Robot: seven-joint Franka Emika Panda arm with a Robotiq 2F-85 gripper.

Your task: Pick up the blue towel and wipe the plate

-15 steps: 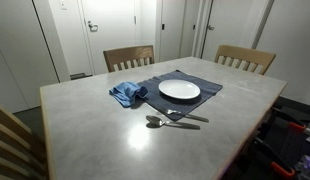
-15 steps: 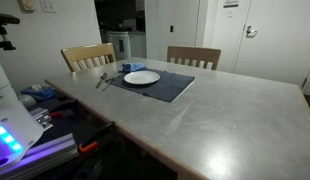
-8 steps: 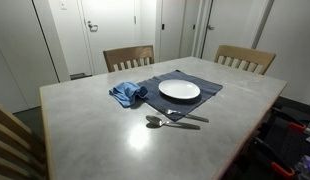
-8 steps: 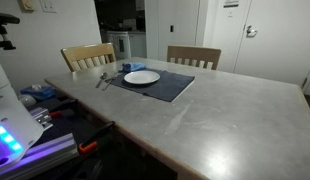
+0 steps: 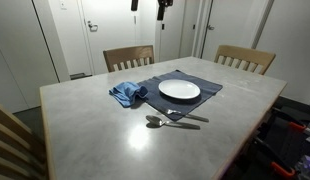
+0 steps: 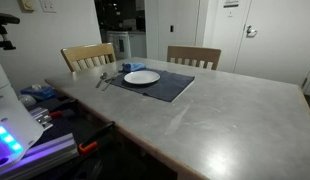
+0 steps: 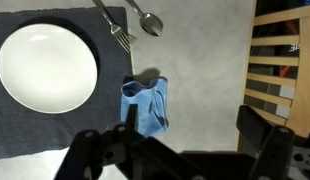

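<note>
A crumpled blue towel (image 5: 127, 94) lies on the table at the edge of a dark grey placemat (image 5: 200, 100), beside a white plate (image 5: 179, 90) that sits on the mat. Both also show in an exterior view, the towel (image 6: 128, 68) and the plate (image 6: 142, 77). In the wrist view the towel (image 7: 146, 106) is at centre and the plate (image 7: 47, 68) at left. My gripper (image 7: 193, 128) is open and empty, high above the table, with the towel just inside its left finger (image 7: 130, 116). Only its tips (image 5: 149, 5) show at the top edge of an exterior view.
A fork (image 7: 113, 26) lies across the placemat's corner and a spoon (image 7: 147, 19) off its edge, also seen in an exterior view as the fork (image 5: 187, 117) and spoon (image 5: 160, 123). Wooden chairs (image 5: 128, 58) (image 5: 245, 58) stand at the far side; another chair (image 7: 283, 60) is close to the towel's side.
The gripper's tips have come into view at the top edge of an exterior view. The towel, plate and cutlery have not moved.
</note>
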